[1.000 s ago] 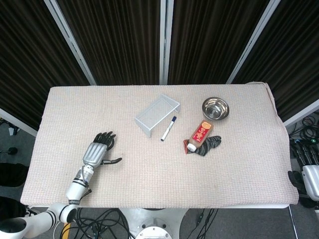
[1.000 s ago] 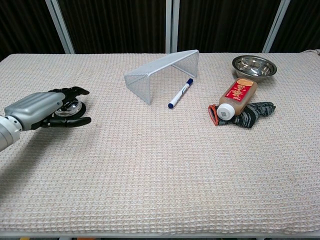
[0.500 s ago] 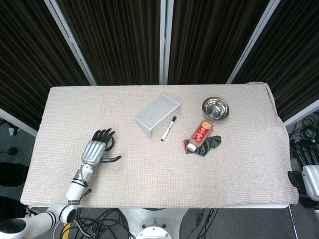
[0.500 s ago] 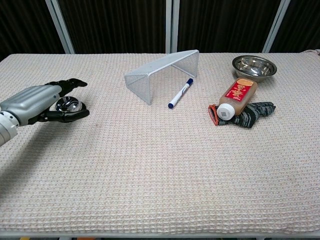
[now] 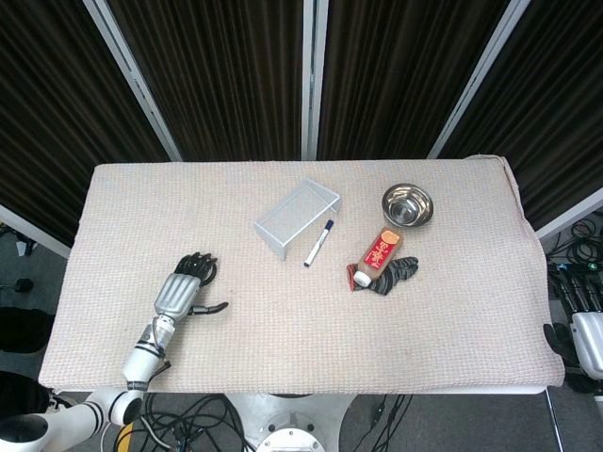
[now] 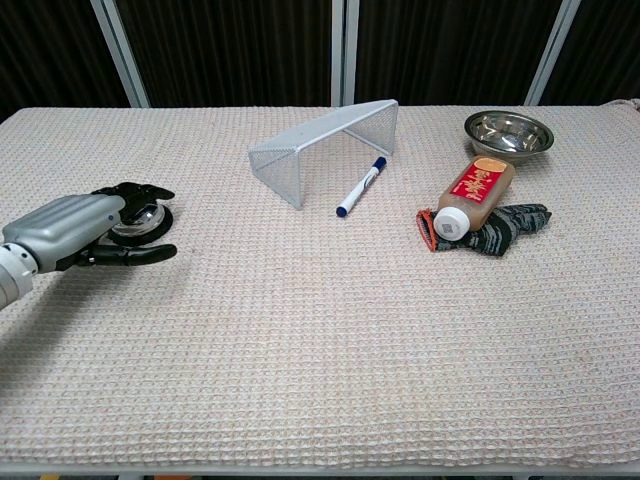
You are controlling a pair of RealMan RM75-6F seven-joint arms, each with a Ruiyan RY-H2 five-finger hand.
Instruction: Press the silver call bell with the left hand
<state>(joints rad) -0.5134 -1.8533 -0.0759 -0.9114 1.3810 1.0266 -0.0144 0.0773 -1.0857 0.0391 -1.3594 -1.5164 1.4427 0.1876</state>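
Left hand (image 6: 75, 228) lies low over the silver call bell (image 6: 137, 218) at the bench's (image 6: 320, 340) left side, fingers (image 6: 135, 192) draped on the dome, thumb stretched out beside it, gripping nothing. Whether it presses is unclear. Right hand (image 5: 586, 334) sits off the bench's right edge, its state unclear.

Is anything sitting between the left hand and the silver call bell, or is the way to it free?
Nothing visible stands between them. The left hand is already at the silver call bell, fingertips over its far side, thumb stretched out on the cloth in front of it. The mesh rack and marker lie well off to the right.
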